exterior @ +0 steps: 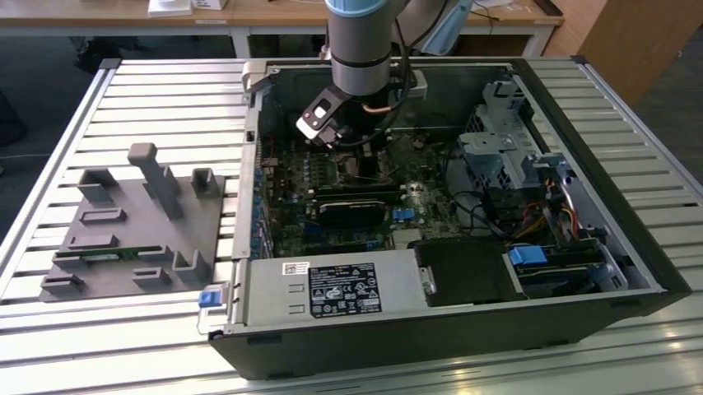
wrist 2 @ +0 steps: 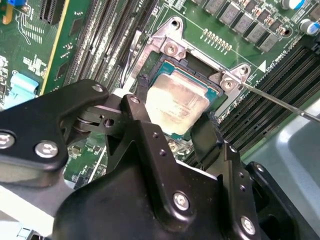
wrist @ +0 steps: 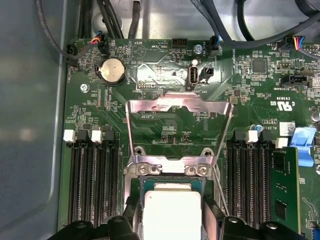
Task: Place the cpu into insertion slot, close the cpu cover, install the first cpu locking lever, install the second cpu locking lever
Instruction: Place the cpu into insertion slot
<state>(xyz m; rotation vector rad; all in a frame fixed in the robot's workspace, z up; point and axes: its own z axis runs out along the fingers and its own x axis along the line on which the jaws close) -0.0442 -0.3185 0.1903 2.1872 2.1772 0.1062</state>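
The cpu, a square chip with a silvery-beige top, lies level in the insertion slot on the green board. My gripper stands over it, one black finger against each of two opposite sides of the chip. The cpu cover is swung up and open behind the socket. A thin lever rod sticks out sideways from the socket. In the exterior view my gripper reaches down inside the open computer case.
Long black memory slots flank the socket, with a green memory card in one. Cables and a drive cage fill the case's right in the exterior view. A grey parts fixture sits on the table at that view's left.
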